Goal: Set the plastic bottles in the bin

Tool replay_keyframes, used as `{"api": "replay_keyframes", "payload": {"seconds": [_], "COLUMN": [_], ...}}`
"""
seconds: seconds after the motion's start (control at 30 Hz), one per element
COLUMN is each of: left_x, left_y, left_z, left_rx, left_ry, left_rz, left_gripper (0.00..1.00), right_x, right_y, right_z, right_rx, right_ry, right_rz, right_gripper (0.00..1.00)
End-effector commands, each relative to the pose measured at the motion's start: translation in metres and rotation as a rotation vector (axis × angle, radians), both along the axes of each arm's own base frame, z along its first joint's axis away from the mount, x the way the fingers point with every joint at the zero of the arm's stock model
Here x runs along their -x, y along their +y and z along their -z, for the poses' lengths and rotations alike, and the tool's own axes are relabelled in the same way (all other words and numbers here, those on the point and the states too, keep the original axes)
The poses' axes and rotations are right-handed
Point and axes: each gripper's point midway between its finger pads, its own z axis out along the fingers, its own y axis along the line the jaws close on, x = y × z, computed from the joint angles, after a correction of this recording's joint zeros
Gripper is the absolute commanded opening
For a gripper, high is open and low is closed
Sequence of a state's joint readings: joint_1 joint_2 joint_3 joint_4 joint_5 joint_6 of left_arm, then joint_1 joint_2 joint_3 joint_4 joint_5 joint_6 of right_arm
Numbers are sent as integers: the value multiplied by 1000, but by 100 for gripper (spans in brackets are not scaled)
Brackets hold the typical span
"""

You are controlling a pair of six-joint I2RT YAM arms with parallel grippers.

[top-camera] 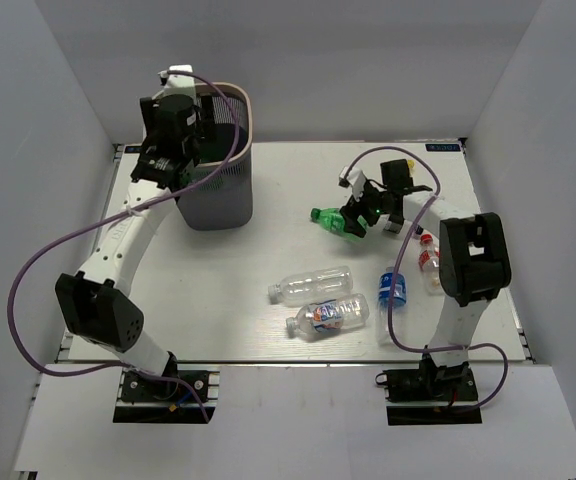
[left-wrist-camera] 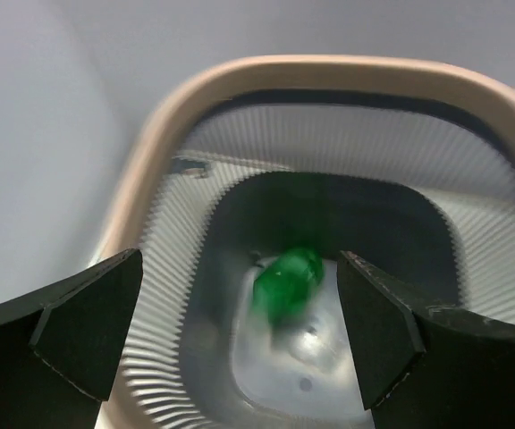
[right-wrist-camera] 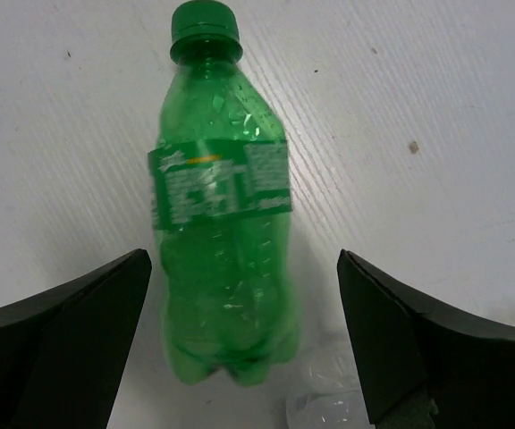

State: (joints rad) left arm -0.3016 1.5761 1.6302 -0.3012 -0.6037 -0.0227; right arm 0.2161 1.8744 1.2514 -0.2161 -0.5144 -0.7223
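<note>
The dark grey mesh bin [top-camera: 220, 190] with a pale beige rim stands at the far left. My left gripper [top-camera: 186, 105] hangs over its mouth, open and empty. In the left wrist view the gripper [left-wrist-camera: 240, 331] looks down past the rim [left-wrist-camera: 329, 67] at a blurred green bottle [left-wrist-camera: 286, 279] near the bin's floor. My right gripper [top-camera: 360, 215] is open just above a second green bottle [top-camera: 333, 221] lying on the table. In the right wrist view that bottle [right-wrist-camera: 222, 223] lies between the spread fingers [right-wrist-camera: 61, 331], cap pointing away, untouched.
Two clear bottles [top-camera: 313, 285] [top-camera: 330, 314] lie mid-table. A blue-labelled one [top-camera: 393, 290] and a red-labelled one [top-camera: 429, 262] lie beside the right arm. Part of a clear bottle [right-wrist-camera: 329, 407] shows under the right gripper. Grey walls enclose the table.
</note>
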Motion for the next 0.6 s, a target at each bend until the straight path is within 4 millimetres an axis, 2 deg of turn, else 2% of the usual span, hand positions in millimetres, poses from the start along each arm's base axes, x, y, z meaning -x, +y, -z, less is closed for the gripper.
{"api": "replay_keyframes", "payload": {"seconds": [0.0,0.03,0.07,0.1,0.13,0.17,0.23,0.27,0.3,0.33,0.37,0.4,0.43,0.47,0.5,0.53,0.57], "left_x": [22,40,51,62,71,90,111,124,132,147,156,165,176,186,192,197,209], "left_y": [-55,-91,-107,-124,-138,-160,-185,-195,-201,-209,-212,-214,-222,-223,-226,-226,-231], "left_z": [-61,-71,-74,-63,-60,-45,-16,14,34,44,76,85,94,110,119,130,146], "left_rx": [-35,-49,-39,-39,-15,13,72,102,120,127,147,151,155,151,153,134,130], "left_ry": [-103,-131,-149,-130,-118,-55,52,138,195,220,298,325,353,396,419,447,492], "left_rz": [371,600,702,806,898,1041,1174,1232,1263,1301,1318,1329,1362,1376,1389,1385,1402], "left_gripper": [99,99,99,99,99,99,99,99,99,99,99,99,99,99,99,99,99], "right_x": [-3,-1,-2,1,5,6,12,12,15,17,5,17,16,-1,2,2,-3], "right_y": [1,3,2,3,4,6,6,8,7,8,12,13,14,19,20,23,32], "right_z": [8,14,15,18,22,24,28,29,32,31,22,21,15,-11,-20,-34,-61], "right_rx": [52,59,65,69,74,75,88,93,99,88,75,64,45,19,-2,-17,-69], "right_ry": [13,31,28,37,54,59,78,72,97,110,92,159,168,121,146,147,129], "right_rz": [-18,-27,-25,-34,-49,-59,-73,-90,-94,-106,-112,-118,-113,-107,-104,-104,-108], "right_gripper": [90,90,90,89,89,88,88,81,75,65,42,31,23,16,8,6,6]}}
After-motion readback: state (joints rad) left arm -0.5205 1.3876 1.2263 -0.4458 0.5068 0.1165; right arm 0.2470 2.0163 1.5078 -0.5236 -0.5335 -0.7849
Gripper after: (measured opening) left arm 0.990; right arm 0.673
